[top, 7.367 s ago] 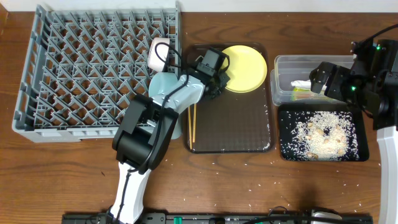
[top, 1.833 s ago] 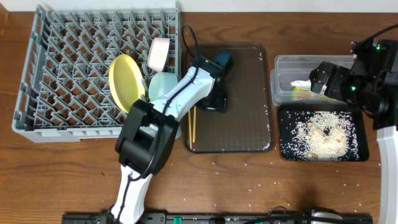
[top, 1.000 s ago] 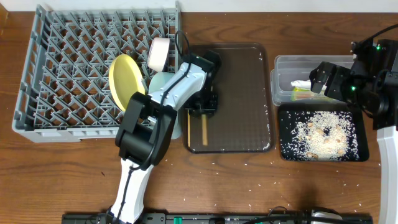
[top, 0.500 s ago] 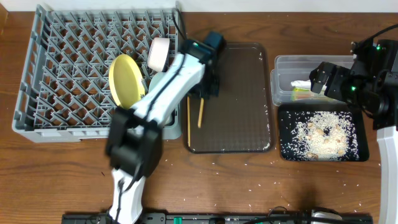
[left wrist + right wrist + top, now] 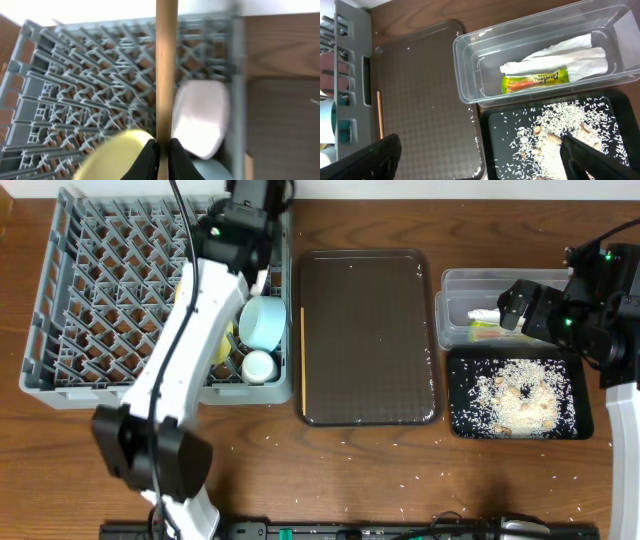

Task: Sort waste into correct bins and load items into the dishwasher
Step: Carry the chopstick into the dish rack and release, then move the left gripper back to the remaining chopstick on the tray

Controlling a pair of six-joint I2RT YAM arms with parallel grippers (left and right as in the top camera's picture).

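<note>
My left gripper (image 5: 162, 147) is shut on one wooden chopstick (image 5: 166, 70) and holds it above the grey dish rack (image 5: 110, 290), near its far right corner (image 5: 250, 202). In the rack below it stand the white bowl (image 5: 200, 117), yellow plate (image 5: 120, 157), light-blue bowl (image 5: 262, 322) and small white cup (image 5: 258, 365). The other chopstick (image 5: 302, 355) lies along the left edge of the brown tray. My right gripper (image 5: 480, 162) is open and empty above the bins (image 5: 520, 305). The clear tub (image 5: 470, 60) holds the napkin (image 5: 560, 52) and sachet (image 5: 535, 80). The black tray (image 5: 460, 415) holds rice and scraps (image 5: 560, 132).
The brown serving tray (image 5: 370, 330) lies between the rack and the bins. No rice grains are scattered on the wooden table in front of the trays. My left arm (image 5: 180, 340) stretches over the rack's right side.
My left gripper closed on one chopstick on the brown tray, lifted it and swung up and left over the rack. The yellow plate now stands in the rack. The right arm has not moved.
</note>
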